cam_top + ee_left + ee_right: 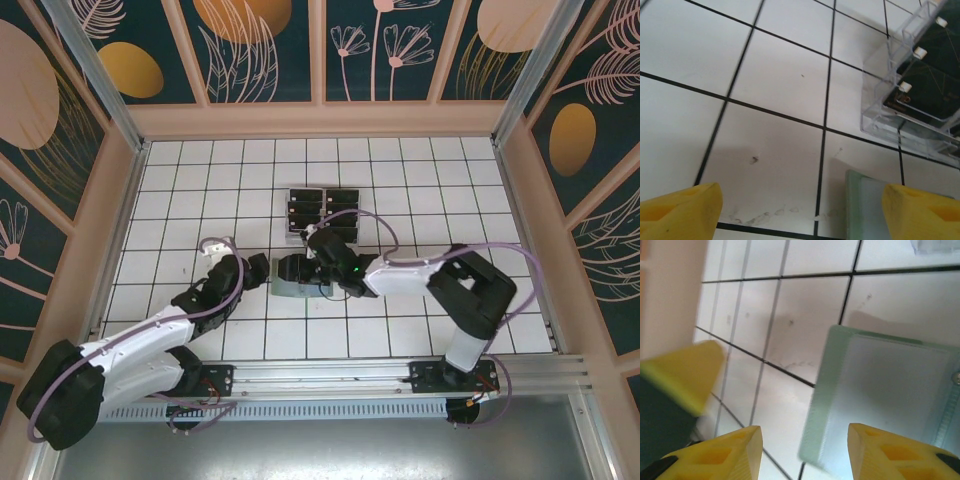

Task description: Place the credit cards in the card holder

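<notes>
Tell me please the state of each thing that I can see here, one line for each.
card holder, lying on the table, no card seen in it
credit cards, stored in the clear rack
left tool, open, empty, low over the table
right tool, open, over the card holder's edge, not gripping it

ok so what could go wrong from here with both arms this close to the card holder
The left gripper and right gripper sit close together by the card holder, so they might collide. The holder lies loose on smooth tile and may slide if nudged. The clear rack of credit cards stands just beyond and could get knocked.
</notes>
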